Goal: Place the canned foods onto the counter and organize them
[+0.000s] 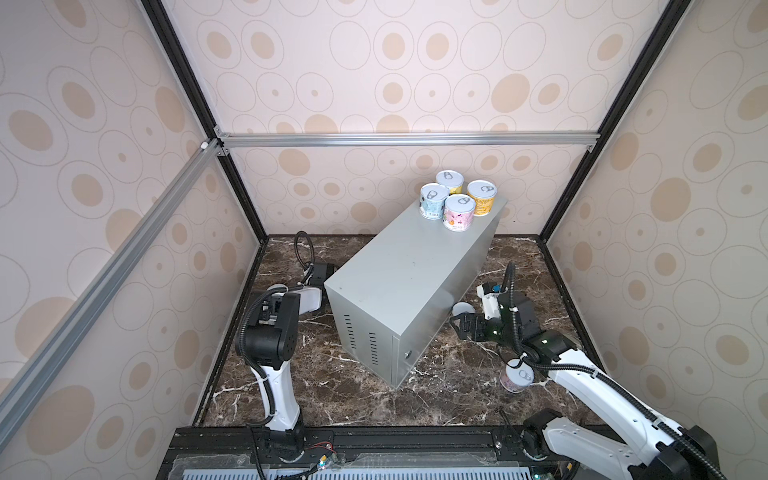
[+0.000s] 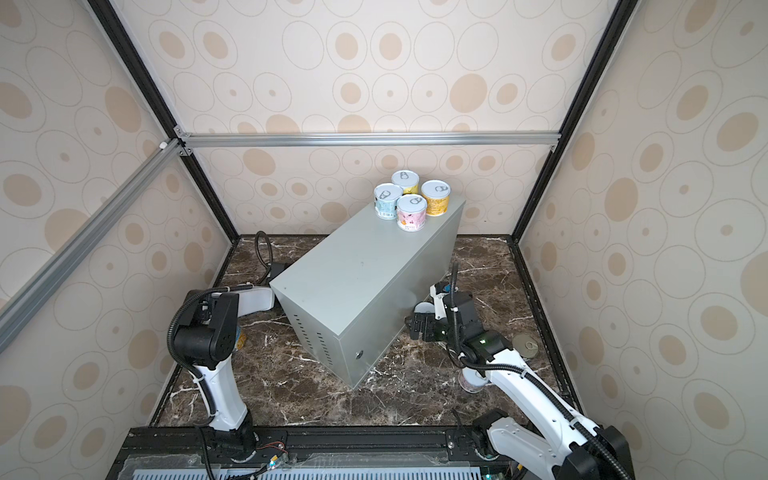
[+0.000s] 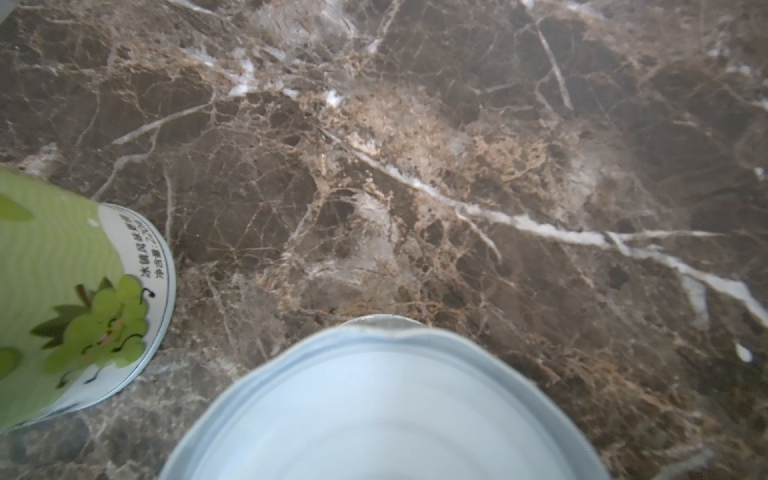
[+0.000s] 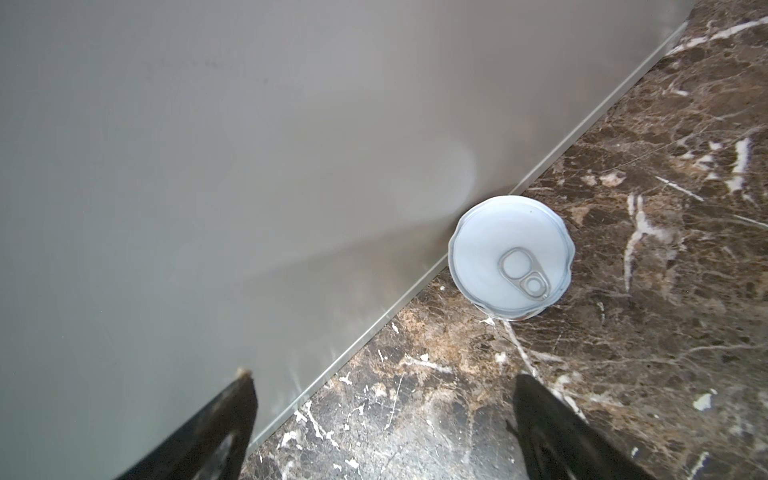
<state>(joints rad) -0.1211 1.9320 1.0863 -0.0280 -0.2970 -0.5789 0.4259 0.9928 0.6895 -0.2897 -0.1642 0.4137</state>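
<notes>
The counter (image 1: 409,266) is standing slantwise on the marble surface (image 1: 357,399); four short cans (image 1: 459,212) are sitting clustered upright at its far end; the right gripper (image 4: 386,428) is hovering beside the counter's long wall, fingers spread apart and gripping nothing, a pale-lidded can (image 4: 511,257) lying just ahead, close against that wall; the left gripper (image 1: 319,271) is reaching behind the counter, fingers hidden, so I cannot tell their state; its wrist view is showing a pale lid (image 3: 382,411) beside a green grape-labelled can (image 3: 75,299).
</notes>
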